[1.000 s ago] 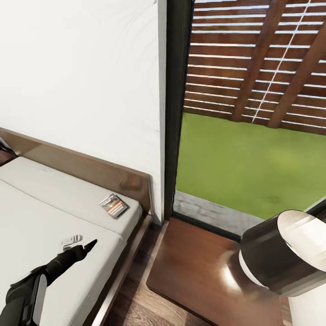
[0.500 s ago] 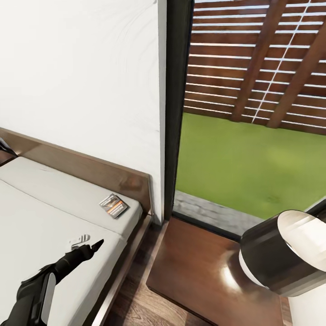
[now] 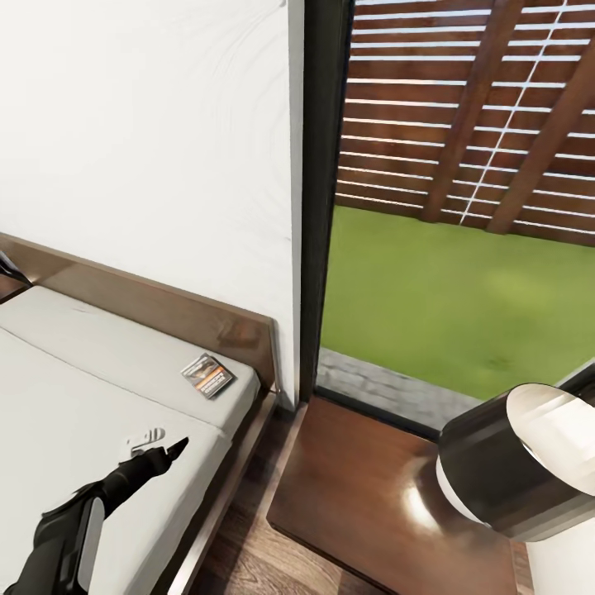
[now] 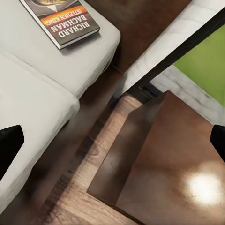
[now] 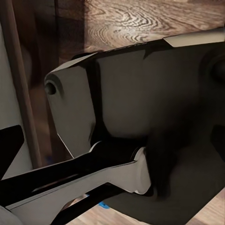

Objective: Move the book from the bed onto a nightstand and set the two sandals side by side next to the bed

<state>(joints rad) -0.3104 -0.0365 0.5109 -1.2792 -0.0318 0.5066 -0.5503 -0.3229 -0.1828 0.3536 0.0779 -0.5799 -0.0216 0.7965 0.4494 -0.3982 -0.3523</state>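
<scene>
Since a second ago the left gripper [image 3: 157, 446] has slid a touch to the right over the bed [image 3: 99, 388], closing some of the gap to the book [image 3: 208, 375]; over the last half second it has hardly shifted.

The step in hand, by my judgement, is the reach for the book. It lies flat on the off-white mattress at the far right corner of the bed, just short of the headboard, cover up with its orange band showing. The gripper hovers over the mattress nearer the robot and left of the book, still apart from it. In the left wrist view the two dark fingertips [image 4: 10, 146] sit wide at opposite edges with nothing between them, so the jaws are spread and empty. The book [image 4: 61, 19] lies ahead of them in that view, beyond the span of the fingers.

The nightstand [image 3: 388, 496] stands right of the bed, its glossy top bare and close by.

The right gripper's state I cannot tell: the right wrist view is taken up by dark robot bodywork over the wood floor [image 5: 140, 21].

Next, the left arm needs to travel further toward the far right corner, come down over the thin book, and pinch it by an edge, since it lies flat against a soft surface.
</scene>
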